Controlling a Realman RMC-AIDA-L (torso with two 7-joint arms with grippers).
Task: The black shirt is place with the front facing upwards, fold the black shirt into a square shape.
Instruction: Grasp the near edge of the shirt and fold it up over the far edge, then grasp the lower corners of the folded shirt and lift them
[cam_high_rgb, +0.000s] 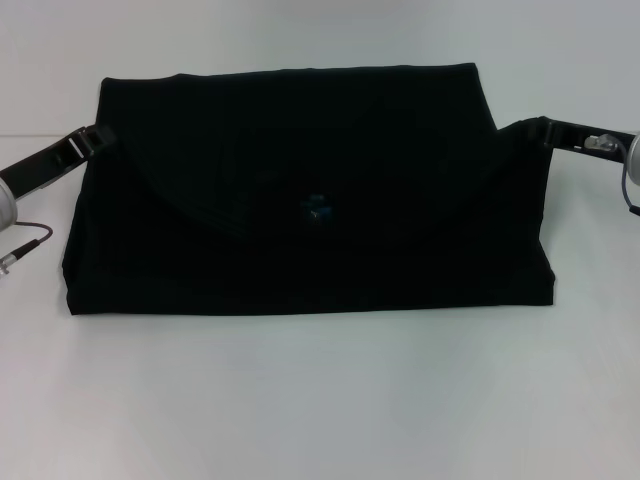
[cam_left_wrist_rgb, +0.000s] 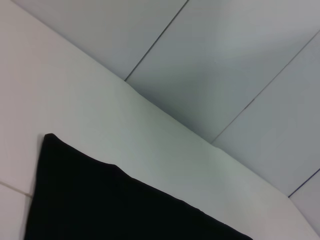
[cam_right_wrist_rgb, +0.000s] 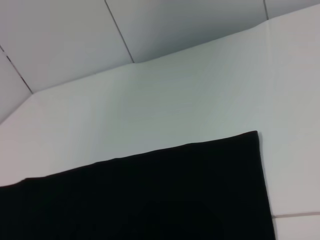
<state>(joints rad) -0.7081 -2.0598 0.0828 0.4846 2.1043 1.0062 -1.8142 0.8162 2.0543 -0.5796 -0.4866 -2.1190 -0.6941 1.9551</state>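
Left hand (cam_high_rgb: 98, 137) sits at the shirt's (cam_high_rgb: 310, 200) left edge, up near the far corner, and the right hand (cam_high_rgb: 545, 130) mirrors it at the right edge. Both tips meet the dark cloth, black on black, and the fingers are nearly closed and most likely have cloth pinched in each hand.

The shirt is partly held up off the white surface (cam_high_rgb: 320, 400) by both hands, already folded into a wide band, with a held layer sagging between the hands over its lower half and a small blue label (cam_high_rgb: 319, 209) showing near the centre. It is wider than it is deep, so by my reading at least one crosswise fold is left before it counts as square.

The main risk is an uneven lift: if one hand has hold of only the top layer, raising the sides further would peel that layer open and undo the folds beneath. A second risk is the two hands moving out of step, which would skew the band and leave a crooked edge. Loose layers could also slide on the smooth surface.

Both arms reach in low from the sides, forearms angled inward and slightly up the picture, wrists clear of the surface.
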